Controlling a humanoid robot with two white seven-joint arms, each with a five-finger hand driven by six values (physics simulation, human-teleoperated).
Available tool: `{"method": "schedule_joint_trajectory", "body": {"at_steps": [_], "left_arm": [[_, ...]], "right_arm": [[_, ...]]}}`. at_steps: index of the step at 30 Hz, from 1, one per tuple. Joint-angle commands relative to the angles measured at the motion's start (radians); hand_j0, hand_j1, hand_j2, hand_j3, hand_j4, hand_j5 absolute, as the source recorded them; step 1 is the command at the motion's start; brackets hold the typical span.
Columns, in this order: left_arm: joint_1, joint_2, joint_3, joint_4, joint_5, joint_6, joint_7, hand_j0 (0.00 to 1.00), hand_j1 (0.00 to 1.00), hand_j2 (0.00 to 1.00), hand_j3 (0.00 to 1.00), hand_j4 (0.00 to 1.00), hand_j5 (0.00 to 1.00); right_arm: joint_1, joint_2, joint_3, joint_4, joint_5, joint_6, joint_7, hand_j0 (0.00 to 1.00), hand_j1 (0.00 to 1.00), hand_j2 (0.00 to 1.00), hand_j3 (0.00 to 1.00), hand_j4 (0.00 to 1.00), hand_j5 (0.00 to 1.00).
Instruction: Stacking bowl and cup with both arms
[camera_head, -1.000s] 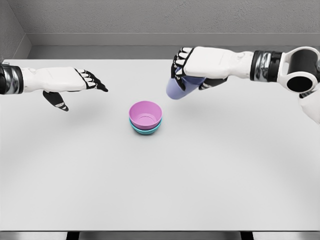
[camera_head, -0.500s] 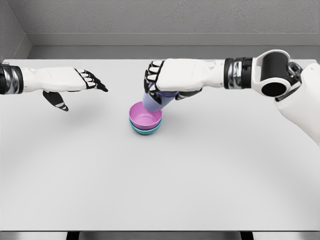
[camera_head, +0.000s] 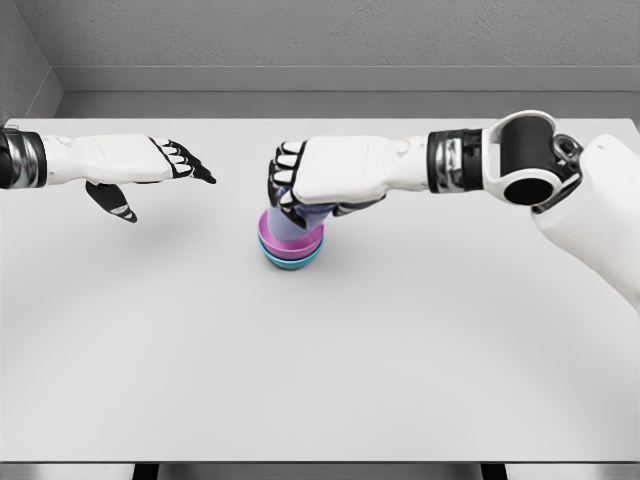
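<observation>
Right robot hand (camera_head: 300, 185) grasping lavender cup (camera_head: 293, 226), lowered into pink bowl (camera_head: 268, 236) nested in teal bowl (camera_head: 291, 262) on bench (camera_head: 400, 340). Left robot hand (camera_head: 140, 170) released, fingers spread, well apart.

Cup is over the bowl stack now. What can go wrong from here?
1. The right hand grips the lavender cup over the pink bowl; the hand hides whether the cup is seated, so an early release might tip it.
2. The pink bowl only rests nested in the teal bowl; sideways push could shift both.
3. The left hand hangs open, apart, steadying nothing.
</observation>
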Motion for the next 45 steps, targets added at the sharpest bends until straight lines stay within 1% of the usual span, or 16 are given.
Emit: {"method": "schedule_joint_trajectory", "body": {"at_steps": [1, 4, 10, 19, 25, 33, 38, 43, 45], "left_arm": [[0.0, 0.001, 0.001, 0.0, 0.005, 0.002, 0.0, 1.0, 1.0, 1.0, 1.0, 1.0, 1.0], [0.0, 0.001, 0.001, 0.0, 0.005, 0.002, 0.0, 1.0, 1.0, 1.0, 1.0, 1.0, 1.0], [0.0, 0.001, 0.001, 0.0, 0.005, 0.002, 0.0, 1.0, 1.0, 1.0, 1.0, 1.0, 1.0], [0.0, 0.002, 0.001, 0.0, 0.005, 0.002, 0.0, 1.0, 1.0, 1.0, 1.0, 1.0, 1.0], [0.0, 0.002, 0.001, 0.0, 0.005, 0.002, 0.0, 1.0, 1.0, 1.0, 1.0, 1.0, 1.0], [0.0, 0.002, 0.001, 0.0, 0.005, 0.002, 0.0, 1.0, 1.0, 1.0, 1.0, 1.0, 1.0], [0.0, 0.002, 0.001, 0.0, 0.005, 0.002, 0.0, 1.0, 1.0, 1.0, 1.0, 1.0, 1.0], [0.0, 0.002, 0.003, 0.0, 0.005, 0.002, 0.0, 1.0, 1.0, 1.0, 1.0, 1.0, 1.0], [0.0, 0.004, 0.003, 0.0, 0.005, 0.002, 0.0, 1.0, 1.0, 1.0, 1.0, 1.0, 1.0]], "right_arm": [[0.0, 0.003, 0.006, 0.012, -0.004, 0.003, -0.001, 0.32, 0.32, 0.32, 0.32, 0.32, 0.32], [0.003, 0.005, 0.006, 0.023, -0.002, 0.003, -0.001, 0.32, 0.32, 0.32, 0.32, 0.32, 0.32], [0.002, 0.013, 0.007, 0.074, 0.0, 0.003, -0.001, 0.32, 0.32, 0.32, 0.32, 0.32, 0.32], [0.002, 0.031, 0.023, 0.08, 0.019, 0.003, -0.001, 0.32, 0.32, 0.32, 0.32, 0.32, 0.32], [-0.005, 0.065, 0.024, 0.129, 0.021, 0.003, -0.001, 0.32, 0.32, 0.32, 0.32, 0.32, 0.32], [-0.005, 0.071, 0.043, 0.152, 0.03, 0.003, -0.001, 0.32, 0.32, 0.32, 0.32, 0.32, 0.32], [-0.006, 0.073, 0.043, 0.152, 0.032, 0.003, -0.001, 0.34, 0.34, 0.34, 0.34, 0.34, 0.34], [-0.008, 0.08, 0.041, 0.152, 0.036, 0.003, -0.001, 0.43, 0.43, 0.43, 0.43, 0.43, 0.43], [-0.008, 0.082, 0.041, 0.152, 0.036, 0.003, -0.001, 0.64, 0.64, 0.64, 0.64, 0.64, 0.64]]}}
